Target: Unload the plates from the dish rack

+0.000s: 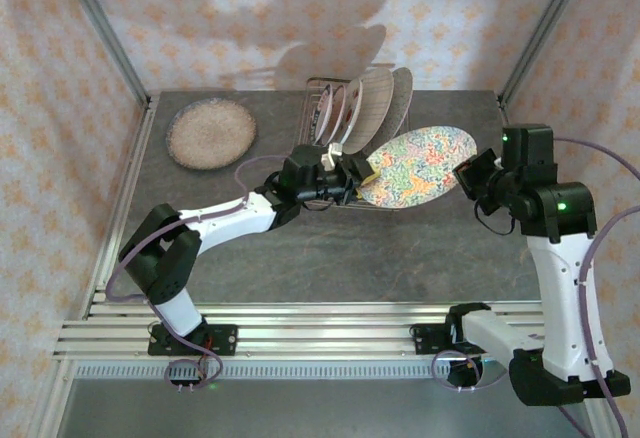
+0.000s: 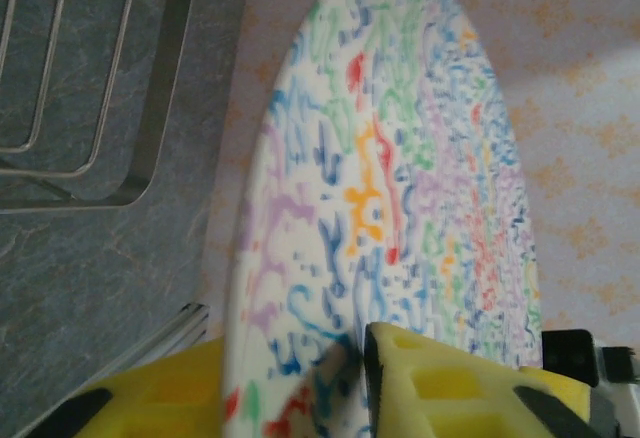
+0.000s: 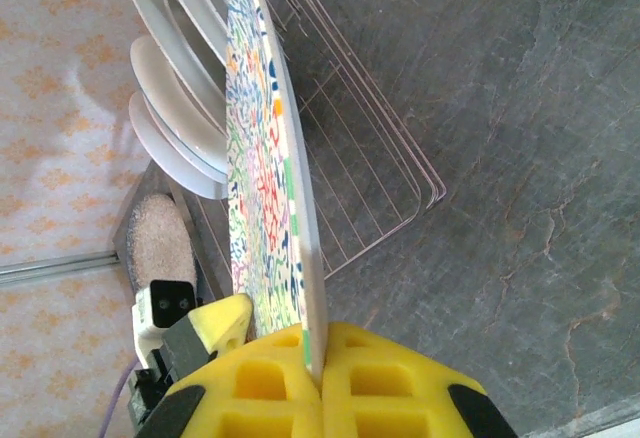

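A colourful squiggle-patterned plate (image 1: 420,166) hangs on edge above the table, just right of the dish rack (image 1: 318,93). My right gripper (image 1: 468,173) is shut on its right rim; in the right wrist view the rim (image 3: 262,158) sits wedged between the yellow fingers of the right gripper (image 3: 318,358). My left gripper (image 1: 358,180) is closing on the opposite rim, and the left wrist view shows the plate (image 2: 400,158) passing between the two pads of the left gripper (image 2: 295,358). Several plates (image 1: 365,108) stand upright in the rack.
A speckled brown plate (image 1: 211,133) lies flat at the back left of the table. The rack's wire floor (image 3: 380,158) is bare at its near end. Patterned walls and metal posts close the table in on three sides.
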Motion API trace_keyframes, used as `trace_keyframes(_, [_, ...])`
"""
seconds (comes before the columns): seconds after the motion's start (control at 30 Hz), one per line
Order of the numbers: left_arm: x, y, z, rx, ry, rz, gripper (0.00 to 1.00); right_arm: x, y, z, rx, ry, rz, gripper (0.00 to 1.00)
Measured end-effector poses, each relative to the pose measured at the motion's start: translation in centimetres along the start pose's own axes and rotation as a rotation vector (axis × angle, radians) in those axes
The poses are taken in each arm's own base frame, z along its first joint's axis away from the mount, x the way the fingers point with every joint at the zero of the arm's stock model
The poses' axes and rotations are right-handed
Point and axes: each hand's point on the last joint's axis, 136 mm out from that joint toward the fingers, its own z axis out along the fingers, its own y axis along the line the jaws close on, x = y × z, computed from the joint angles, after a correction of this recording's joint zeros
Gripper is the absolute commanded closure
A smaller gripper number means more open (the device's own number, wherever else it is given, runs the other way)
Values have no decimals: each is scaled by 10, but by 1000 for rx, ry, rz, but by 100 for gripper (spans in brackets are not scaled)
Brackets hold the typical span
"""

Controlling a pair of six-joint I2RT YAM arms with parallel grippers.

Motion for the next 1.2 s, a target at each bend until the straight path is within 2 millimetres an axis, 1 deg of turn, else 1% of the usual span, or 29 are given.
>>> trace_keyframes(0.07, [-2,-3,-2,11,-6,-8,82,0,-2,2,2,4,16,100])
trace_keyframes(0.1, [-4,-4,-3,15,-11,-10,86,0,-3,2,3,4,21,100])
trace_keyframes(0.2, [-8,-12,-8,38,-22,-35,98,1,-5,2,4,7,31,100])
trace_keyframes(0.23, [-10,-16,-10,51,-29,-46,100,2,-6,2,6,8,31,100])
trace_keyframes(0.3, [-11,-23,-14,69,-31,-53,100,3,-5,1,-8,6,30,100])
trace_keyframes(0.43, [-8,-26,-15,79,-20,-53,100,4,-3,-4,-35,1,19,88])
trace_keyframes(0.53, [-8,-28,-17,92,-20,-46,100,6,-2,-4,-43,15,0,74])
trace_keyframes(0.67, [-5,-25,-21,92,-19,-39,100,10,2,-5,-59,39,-37,50])
trace_keyframes(0.77, [-5,-27,-26,97,-23,-36,100,11,6,-8,-77,46,-65,38])
trace_keyframes(0.87, [-5,-36,-34,117,-30,-24,100,10,13,-14,-101,40,-98,32])
trace_keyframes(0.93, [-8,-44,-40,136,-41,-16,100,10,17,-19,-119,35,-119,30])
trace_keyframes(1.07, [-14,-59,-54,170,-65,-1,100,9,24,-26,-149,29,-178,29])
trace_keyframes(1.2, [-26,-71,-72,199,-106,12,100,10,36,-36,-202,23,-260,29])
